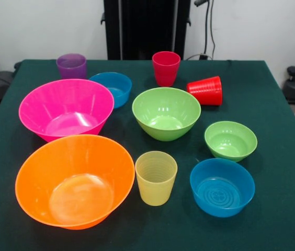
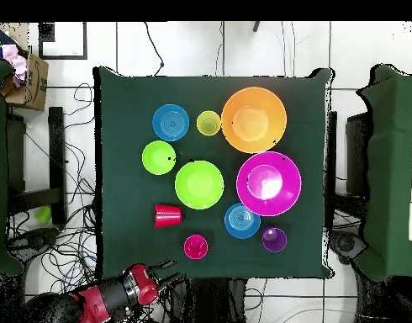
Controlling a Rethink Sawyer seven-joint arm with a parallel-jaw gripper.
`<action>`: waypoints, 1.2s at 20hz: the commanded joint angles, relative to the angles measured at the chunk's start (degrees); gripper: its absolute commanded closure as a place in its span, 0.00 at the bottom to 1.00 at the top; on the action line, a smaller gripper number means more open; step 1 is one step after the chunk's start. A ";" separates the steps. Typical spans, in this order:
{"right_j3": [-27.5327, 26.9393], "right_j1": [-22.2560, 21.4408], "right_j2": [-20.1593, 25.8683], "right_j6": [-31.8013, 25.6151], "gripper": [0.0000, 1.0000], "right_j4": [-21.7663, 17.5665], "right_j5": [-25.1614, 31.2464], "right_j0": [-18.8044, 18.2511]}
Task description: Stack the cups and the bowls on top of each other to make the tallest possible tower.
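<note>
On the green table (image 1: 283, 157), going from left to right, the orange bowl (image 1: 74, 180) and the hot pink bowl (image 1: 66, 109) are standing apart, then the yellow cup (image 1: 156, 178) and the medium green bowl (image 1: 166, 112). The bright red cup (image 1: 206, 90) is lying on its side, nothing is stacked. My gripper (image 2: 166, 271) is waiting off the table edge; it is open.

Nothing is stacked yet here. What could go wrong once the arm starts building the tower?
The bright red cup lies on its side and may roll when gripped. The yellow cup stands close beside the orange bowl, so reaching for either might knock the other. The gripper sits off the table's edge; it is open.
</note>
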 commanded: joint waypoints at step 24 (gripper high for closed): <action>-15.47 12.39 3.34 8.20 0.00 1.18 11.88 8.13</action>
